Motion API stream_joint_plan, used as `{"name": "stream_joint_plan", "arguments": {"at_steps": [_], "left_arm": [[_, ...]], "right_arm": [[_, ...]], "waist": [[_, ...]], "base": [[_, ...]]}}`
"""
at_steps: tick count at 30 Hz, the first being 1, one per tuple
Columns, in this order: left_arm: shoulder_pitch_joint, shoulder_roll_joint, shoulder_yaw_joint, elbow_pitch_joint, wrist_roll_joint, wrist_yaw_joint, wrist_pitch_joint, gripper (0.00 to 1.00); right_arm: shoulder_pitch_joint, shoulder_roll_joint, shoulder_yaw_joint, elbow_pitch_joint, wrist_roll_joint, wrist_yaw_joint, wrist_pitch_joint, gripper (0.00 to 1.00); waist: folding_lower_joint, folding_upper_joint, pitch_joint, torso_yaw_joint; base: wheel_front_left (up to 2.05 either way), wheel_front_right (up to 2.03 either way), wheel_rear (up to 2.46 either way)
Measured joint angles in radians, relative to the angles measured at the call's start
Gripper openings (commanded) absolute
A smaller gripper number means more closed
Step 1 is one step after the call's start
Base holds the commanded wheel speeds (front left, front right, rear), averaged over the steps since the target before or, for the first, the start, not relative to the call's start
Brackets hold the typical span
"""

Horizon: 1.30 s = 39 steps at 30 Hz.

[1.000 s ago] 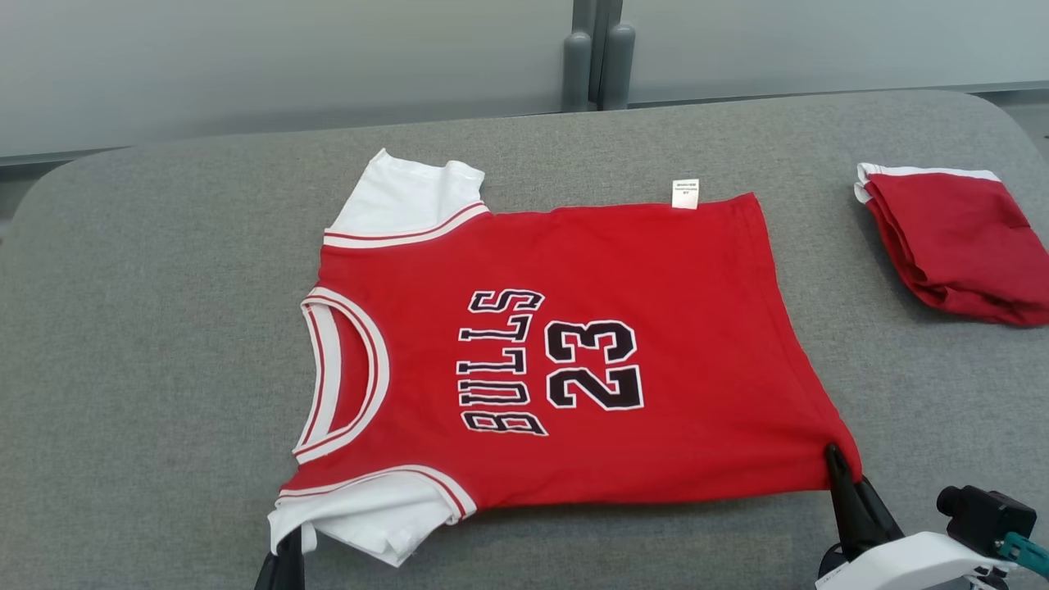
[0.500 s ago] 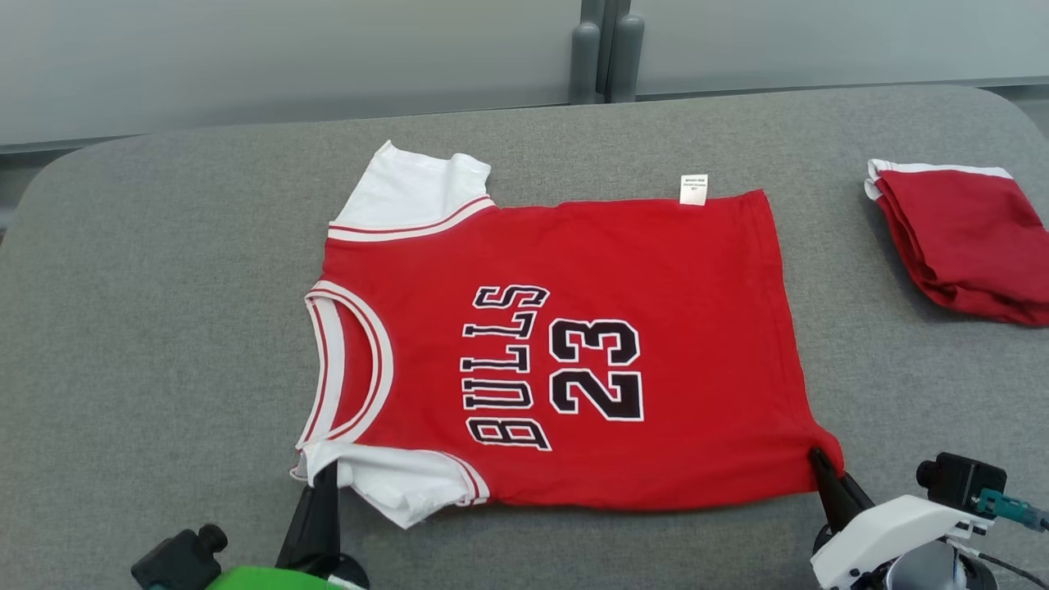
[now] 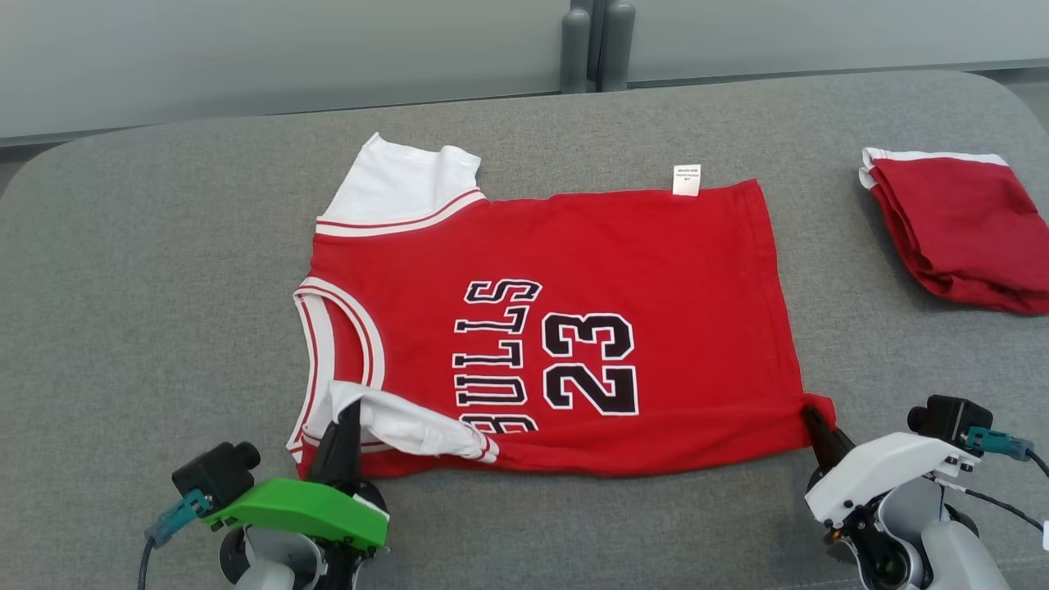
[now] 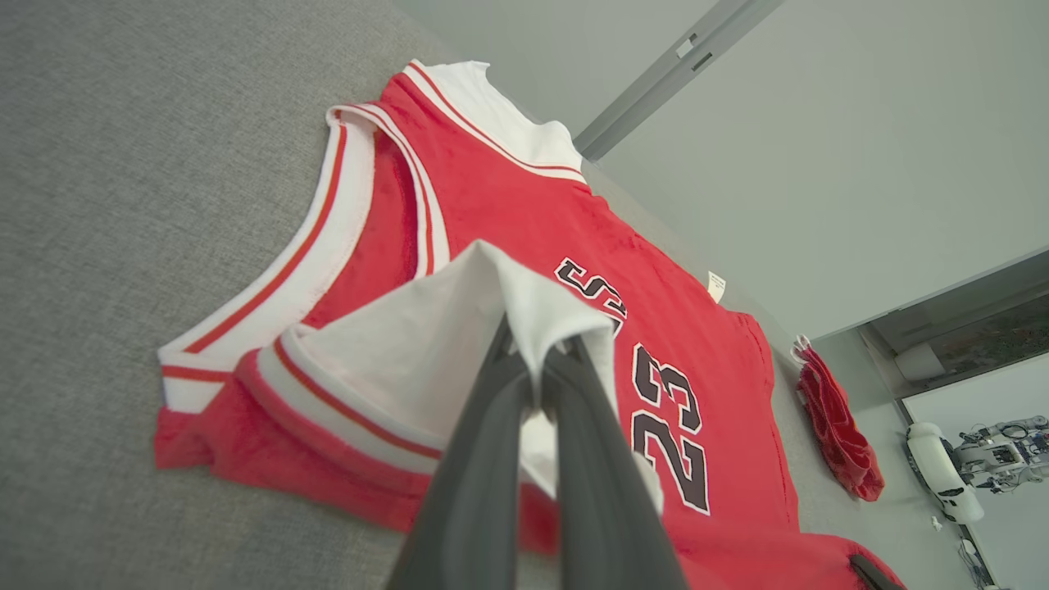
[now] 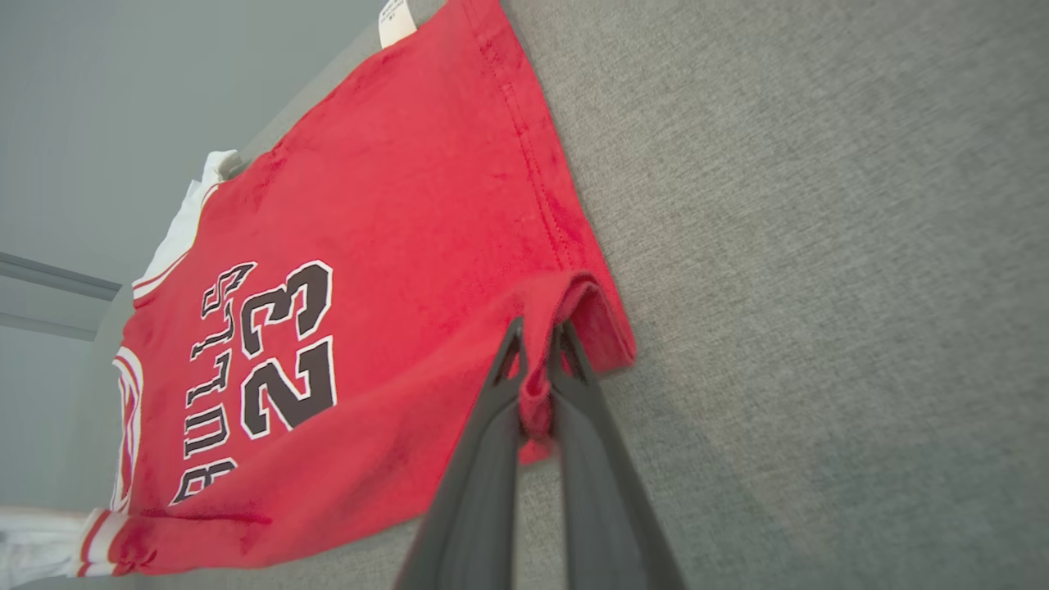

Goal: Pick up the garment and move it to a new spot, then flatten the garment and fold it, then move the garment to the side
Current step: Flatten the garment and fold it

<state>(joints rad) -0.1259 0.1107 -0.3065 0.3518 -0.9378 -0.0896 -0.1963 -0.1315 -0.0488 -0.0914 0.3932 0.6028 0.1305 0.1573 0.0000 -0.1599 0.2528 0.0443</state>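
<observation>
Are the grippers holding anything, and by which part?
Both hold the red Bulls jersey: jaws of the left gripper pinch its near white sleeve, those of the right gripper its near hem corner.

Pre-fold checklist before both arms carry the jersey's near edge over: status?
1. Grip: left gripper shut on near sleeve: ok.
2. Grip: right gripper shut on hem corner: ok.
3. Both grips on the jersey edge nearest the robot: ok.
4. Far half flat on table, far sleeve spread: ok.
5. Folded red garment apart from the jersey, at the right: ok.
6. Both fabric layers pinched in each grip: cannot tell.
</observation>
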Motion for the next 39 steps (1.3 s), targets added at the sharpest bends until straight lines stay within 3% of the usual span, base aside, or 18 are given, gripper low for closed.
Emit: {"name": "stream_joint_plan", "arguments": {"at_steps": [17, 20, 22, 23, 25, 29, 30, 31, 32, 39], "left_arm": [[-0.287, -0.005, -0.006, 0.326, 0.020, -0.030, -0.039, 0.00], [-0.316, -0.012, -0.015, 0.366, 0.024, -0.034, -0.045, 0.00], [-0.331, -0.016, -0.018, 0.385, 0.024, -0.035, -0.050, 0.00], [-0.338, -0.017, -0.019, 0.395, 0.024, -0.035, -0.052, 0.00], [-0.350, -0.019, -0.019, 0.409, 0.024, -0.036, -0.055, 0.00], [-0.376, -0.019, -0.013, 0.436, 0.023, -0.038, -0.061, 0.00], [-0.382, -0.020, -0.010, 0.441, 0.023, -0.038, -0.062, 0.17], [-0.389, -0.019, -0.007, 0.446, 0.024, -0.039, -0.062, 0.48], [-0.398, -0.020, -0.007, 0.449, 0.025, -0.039, -0.062, 1.00], [-0.401, -0.020, -0.010, 0.409, 0.037, -0.039, -0.065, 1.00]], "right_arm": [[-0.224, 0.000, 0.015, 0.209, 0.021, 0.000, -0.018, 0.00], [-0.253, 0.000, 0.021, 0.236, 0.023, 0.000, -0.030, 0.14], [-0.270, 0.000, 0.029, 0.253, 0.035, 0.000, -0.040, 0.40], [-0.278, 0.000, 0.031, 0.264, 0.038, 0.000, -0.045, 0.49], [-0.293, 0.000, 0.036, 0.283, 0.041, 0.000, -0.060, 1.00], [-0.326, 0.000, 0.062, 0.296, 0.070, 0.000, -0.108, 1.00], [-0.330, 0.000, 0.069, 0.296, 0.077, 0.000, -0.120, 1.00], [-0.332, 0.000, 0.075, 0.296, 0.086, 0.000, -0.132, 1.00], [-0.336, 0.000, 0.084, 0.295, 0.092, 0.000, -0.162, 1.00], [-0.341, 0.000, 0.091, 0.253, 0.098, 0.000, -0.245, 1.00]], "waist": [[0.0000, 0.0000, 0.070, -0.012], [0.0000, -0.0001, 0.077, -0.017], [0.0000, -0.0001, 0.081, -0.019], [0.0000, -0.0001, 0.083, -0.021], [0.0000, -0.0001, 0.085, -0.022], [0.0000, -0.0001, 0.087, -0.022], [0.0000, -0.0002, 0.086, -0.022], [0.0000, -0.0001, 0.086, -0.023], [0.0000, -0.0001, 0.085, -0.023], [0.0000, -0.0001, 0.079, -0.028]], "base": [[0.00, 0.00, 0.00], [0.00, 0.00, 0.00], [0.00, 0.00, 0.00], [0.00, 0.00, 0.00], [0.00, 0.00, 0.00], [0.00, 0.00, 0.00], [0.00, 0.00, 0.00], [0.00, 0.00, 0.00], [0.00, 0.00, 0.00], [0.00, 0.00, 0.00]]}}
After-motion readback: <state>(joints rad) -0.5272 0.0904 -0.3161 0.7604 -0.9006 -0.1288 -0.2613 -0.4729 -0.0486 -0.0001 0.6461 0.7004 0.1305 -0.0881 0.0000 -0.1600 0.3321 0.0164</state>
